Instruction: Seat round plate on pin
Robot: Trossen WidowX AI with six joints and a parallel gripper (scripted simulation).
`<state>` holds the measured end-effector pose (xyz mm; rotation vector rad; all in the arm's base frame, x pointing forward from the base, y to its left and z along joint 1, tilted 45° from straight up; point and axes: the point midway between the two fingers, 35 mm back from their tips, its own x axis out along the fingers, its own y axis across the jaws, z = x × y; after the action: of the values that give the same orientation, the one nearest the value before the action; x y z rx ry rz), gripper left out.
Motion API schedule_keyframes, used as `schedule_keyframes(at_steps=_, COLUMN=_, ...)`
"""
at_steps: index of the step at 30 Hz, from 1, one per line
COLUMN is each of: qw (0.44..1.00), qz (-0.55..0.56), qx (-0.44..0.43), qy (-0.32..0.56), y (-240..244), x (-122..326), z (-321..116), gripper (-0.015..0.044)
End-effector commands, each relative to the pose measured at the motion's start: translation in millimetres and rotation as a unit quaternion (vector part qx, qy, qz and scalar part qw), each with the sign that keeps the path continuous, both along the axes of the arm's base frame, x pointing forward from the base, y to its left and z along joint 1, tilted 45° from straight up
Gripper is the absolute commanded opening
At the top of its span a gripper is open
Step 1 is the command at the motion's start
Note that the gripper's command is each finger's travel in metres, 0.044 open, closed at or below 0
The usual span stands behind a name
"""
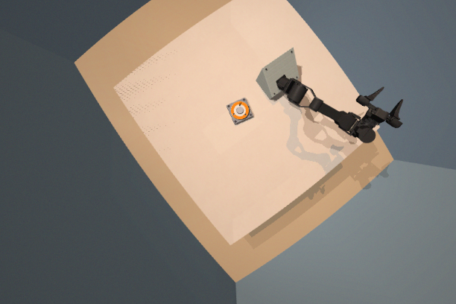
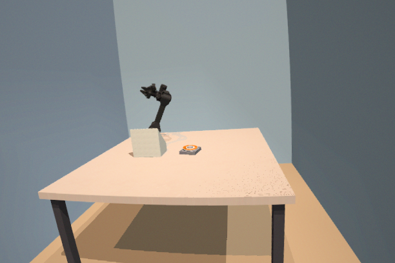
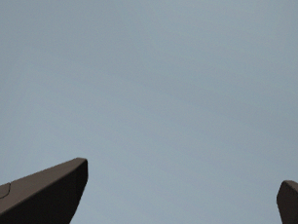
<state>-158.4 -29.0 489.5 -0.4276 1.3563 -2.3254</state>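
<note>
Plate (image 1: 240,109) seen near mid-table (image 1: 209,185), seated on post (image 1: 241,110) of grey base (image 1: 249,117); orange ring, pale centre. Tab and pin too small to resolve; tab possibly at 1 o'clock on rim in top view, not confirmed. Tilt not discernible from exterior view.

Gripper (image 1: 390,99) found well apart from plate, out past table edge at roughly 3 o'clock from base, raised high. Fingers spread wide, nothing between them; only blue wall visible in wrist view. Grey block (image 1: 277,73) noted at arm's mount, between arm and plate.

Handling, judged: plate likely rigid, thin, light, free to turn about post. Low profile leaves little to pinch from above. Best hold probably across outer rim, or a push against tab to rotate until hole drops over pin. Smooth rim may slip under light squeeze. Whole task outstanding; approach not begun.
</note>
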Motion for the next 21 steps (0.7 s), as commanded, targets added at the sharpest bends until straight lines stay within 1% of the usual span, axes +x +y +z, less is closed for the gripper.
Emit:
schedule_keyframes(at_steps=1, qw=1.000, qz=-0.005, qx=-0.003, qy=0.000, y=3, x=-1, z=0, gripper=0.0374)
schedule_keyframes(at_steps=3, qw=0.999, qz=-0.045, qx=-0.030, qy=-0.001, y=28, x=-10, z=0, gripper=0.0321)
schedule_keyframes(at_steps=5, qw=0.992, qz=-0.106, qx=-0.067, qy=-0.003, y=67, x=-17, z=-1, gripper=0.0269)
schedule_keyframes(at_steps=8, qw=0.973, qz=-0.196, qx=-0.119, qy=-0.005, y=124, x=-17, z=-5, gripper=0.0190)
schedule_keyframes(at_steps=10, qw=0.967, qz=-0.213, qx=-0.137, qy=0.000, y=133, x=-15, z=-4, gripper=0.0137)
schedule_keyframes(at_steps=11, qw=0.959, qz=-0.234, qx=-0.160, qy=0.006, y=144, x=-14, z=-3, gripper=0.0111)
schedule_keyframes(at_steps=15, qw=0.910, qz=-0.350, qx=-0.224, qy=0.013, y=217, x=14, z=-16, gripper=0.0006)
schedule_keyframes(at_steps=16, qw=0.894, qz=-0.378, qx=-0.239, qy=0.016, y=234, x=24, z=-21, gripper=0.0000)
schedule_keyframes(at_steps=18, qw=0.884, qz=-0.398, qx=-0.245, qy=0.020, y=245, x=32, z=-24, gripper=0.0000)
schedule_keyframes(at_steps=21, qw=0.833, qz=-0.484, qx=-0.265, qy=0.039, y=287, x=70, z=-40, gripper=0.0000)
